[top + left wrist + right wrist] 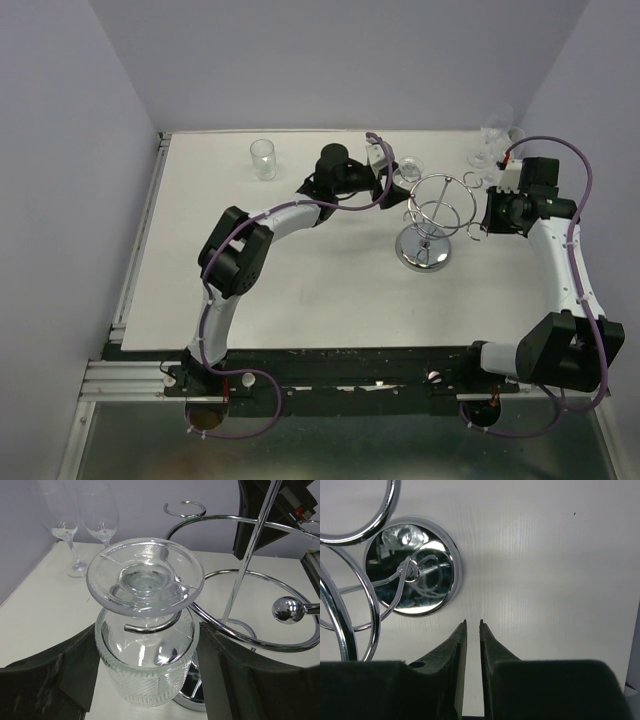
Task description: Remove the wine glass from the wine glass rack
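here the left gripper (147,645) flanks the wine glass (145,575) hanging on the rack (241,575), whether pinching i cannot tell; the right gripper (473,625), right of the rack, is pressed together, empty.

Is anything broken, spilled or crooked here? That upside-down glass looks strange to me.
Nothing stands out. The wine glass hangs upside down by its foot from a hook of the chrome rack, the usual way such racks hold glasses. It looks whole, the rack stands upright, and the table shows no spill.
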Motion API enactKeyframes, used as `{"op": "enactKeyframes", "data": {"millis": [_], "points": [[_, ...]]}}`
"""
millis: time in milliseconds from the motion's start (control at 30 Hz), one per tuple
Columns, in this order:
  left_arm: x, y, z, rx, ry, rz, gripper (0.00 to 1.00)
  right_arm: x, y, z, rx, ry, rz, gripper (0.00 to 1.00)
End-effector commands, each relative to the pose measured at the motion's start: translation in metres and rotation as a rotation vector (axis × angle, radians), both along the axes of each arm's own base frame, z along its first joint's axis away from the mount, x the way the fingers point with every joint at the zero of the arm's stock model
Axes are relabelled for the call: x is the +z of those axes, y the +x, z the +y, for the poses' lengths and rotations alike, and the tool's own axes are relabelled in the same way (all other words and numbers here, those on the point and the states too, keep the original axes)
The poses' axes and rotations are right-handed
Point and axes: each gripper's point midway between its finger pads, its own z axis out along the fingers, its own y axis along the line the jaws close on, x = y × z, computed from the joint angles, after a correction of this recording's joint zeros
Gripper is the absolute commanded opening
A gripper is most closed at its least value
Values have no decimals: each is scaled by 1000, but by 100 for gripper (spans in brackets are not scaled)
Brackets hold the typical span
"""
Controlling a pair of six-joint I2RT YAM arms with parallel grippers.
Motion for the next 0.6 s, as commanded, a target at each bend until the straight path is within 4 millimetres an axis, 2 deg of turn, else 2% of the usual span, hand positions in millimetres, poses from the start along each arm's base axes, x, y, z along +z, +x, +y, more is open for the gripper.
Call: {"op": "enactKeyframes", "data": {"millis": [0,133,233,367,567], "points": [[51,-9,4,1,-70,-96,0,4,0,5,7,21,-35,24],[44,-3,6,32,-47,-96,0,5,-1,5,7,21,-45,24],[37,11,8,80,-40,-47,0,6,-1,6,6,22,-49,24],[40,32,13,124,-84,47,0,5,-2,6,2,23,-51,24],[52,45,20,183,-130,69,0,3,-6,7,2,24,-59,24]]}}
